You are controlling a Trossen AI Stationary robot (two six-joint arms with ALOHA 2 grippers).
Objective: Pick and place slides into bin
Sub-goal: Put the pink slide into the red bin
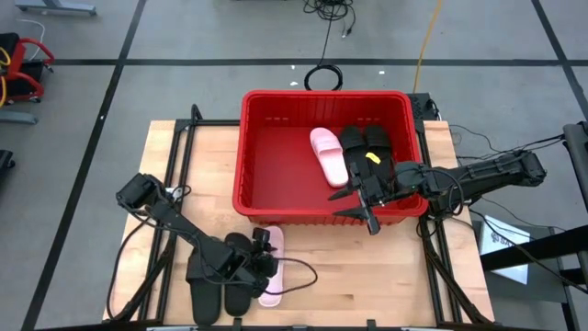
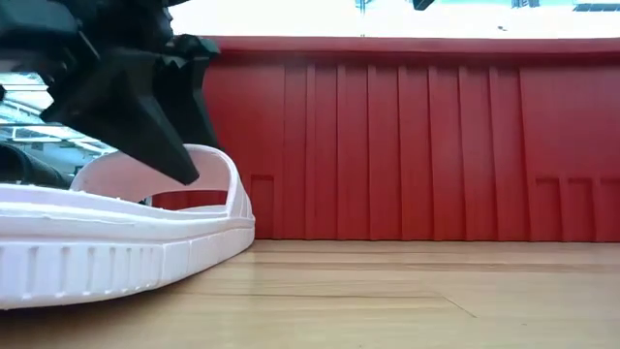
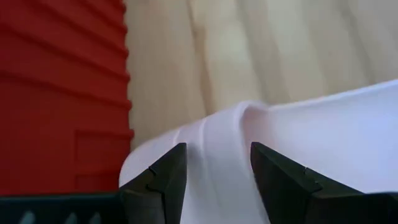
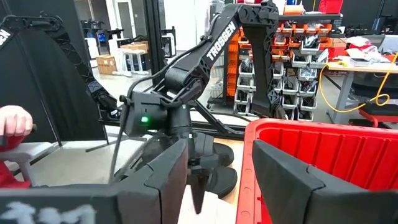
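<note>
1. Six slides were in view from above, four black and two pink; three lay in the bin [image 1: 266,175] and three on the table [image 1: 367,276].
2. In the bin, one pink slide [image 1: 329,154] lay toward the middle, with two black slides [image 1: 366,145] side by side just to its right, touching or nearly so; the rest of the red floor was bare.
3. On the table, two black slides [image 1: 204,296] and one pink slide [image 1: 272,272] sat near the front edge, in front of the bin's left corner; the pink one was the rightmost and closest to the bin.
4. The left gripper [image 3: 214,177] was down at that pink slide [image 3: 323,137]; its two fingers [image 3: 165,180] stood parted on either side of the pale strap, not yet closed on it; the low view showed the dark gripper [image 2: 136,97] over the strap [image 2: 208,174], with the bin's ribbed wall [image 2: 436,145] just behind.
5. The right gripper [image 1: 366,198] hung over the bin's front right rim, beside the two black slides; its fingers [image 4: 158,180] were spread apart and held nothing.
6. One person's hand [image 4: 13,121] showed at the edge of the right wrist view, off the table.
</note>
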